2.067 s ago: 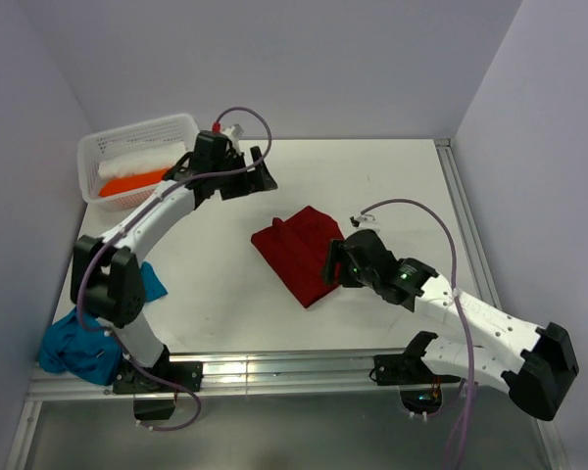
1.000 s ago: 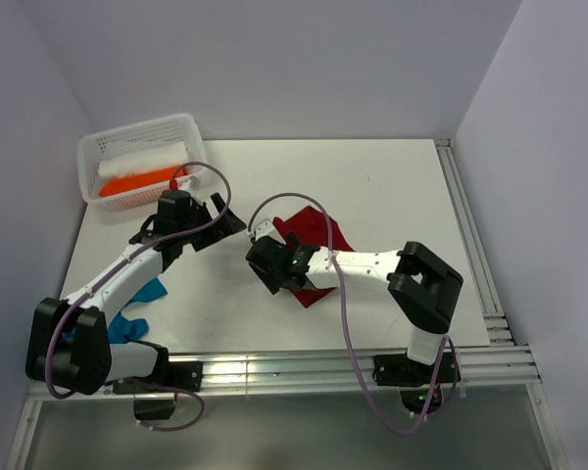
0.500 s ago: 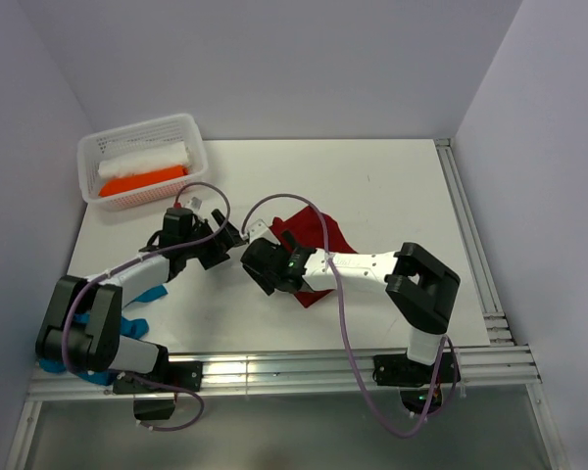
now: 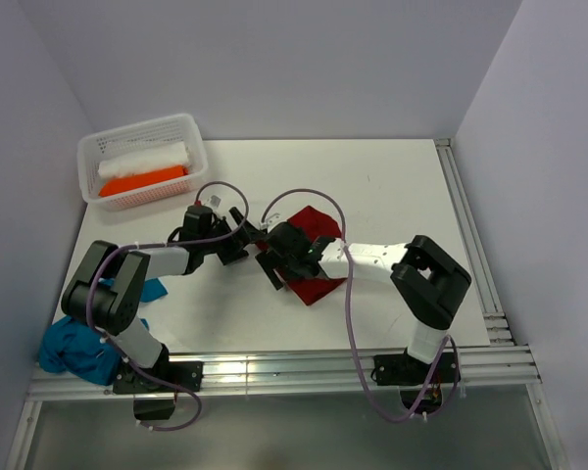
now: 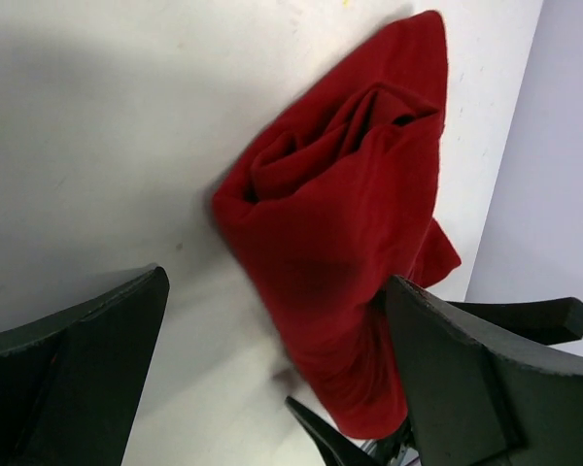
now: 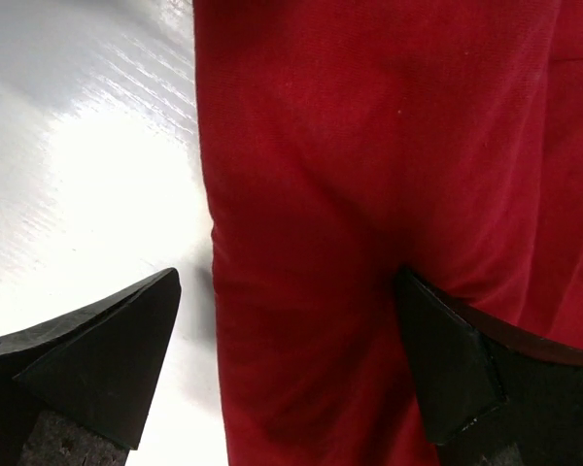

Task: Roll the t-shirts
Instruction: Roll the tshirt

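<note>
Two shirts are not yet rolled: a teal-blue heap at the near left edge of the table and, mid-table, a dark red t-shirt lying loosely folded. The left gripper and right gripper are spread wide at its left edge, pinching nothing. Farther back, an orange roll and a white roll already sit in the white basket; no lettering is legible.
</note>
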You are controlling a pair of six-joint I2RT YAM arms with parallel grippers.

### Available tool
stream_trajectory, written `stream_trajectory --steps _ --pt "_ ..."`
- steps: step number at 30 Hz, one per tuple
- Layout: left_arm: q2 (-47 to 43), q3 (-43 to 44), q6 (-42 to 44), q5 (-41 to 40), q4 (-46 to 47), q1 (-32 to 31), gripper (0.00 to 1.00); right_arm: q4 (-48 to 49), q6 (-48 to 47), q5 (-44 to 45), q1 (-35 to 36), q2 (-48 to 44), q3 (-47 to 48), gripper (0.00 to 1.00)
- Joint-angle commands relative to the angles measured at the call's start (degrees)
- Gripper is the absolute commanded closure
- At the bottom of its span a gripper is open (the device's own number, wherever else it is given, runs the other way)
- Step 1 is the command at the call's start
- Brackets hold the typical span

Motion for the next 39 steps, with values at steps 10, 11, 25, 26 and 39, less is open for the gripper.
stream_trajectory --steps 10,11,25,26,39 --pt "9.8 5.7 -1.1 -1.6 10.2 -0.8 0.10 9.9 -0.7 -14.7 -5.9 -4.8 -6.2 0.02" --pt "10.7 5.7 -1.3 -1.6 10.8 -0.8 0.11 10.4 -0.7 -15.9 -6.4 -5.1 -6.5 0.02" --pt "13.5 5.9 -6.6 -3.1 11.5 -3.3 0.28 12.3 -0.4 -17.7 -7.1 -5.5 -7.4 0.02" --pt "13.9 6.2 -6.7 -2.8 11.5 -3.5 0.33 12.3 -0.5 -17.7 -7.0 -5.5 -7.4 0.02" --pt "10.7 16.1 -1.8 -3.8 -8.1 -4.5 1.00 9.3 -2.1 3.9 0.0 -7.3 -5.7 0.01"
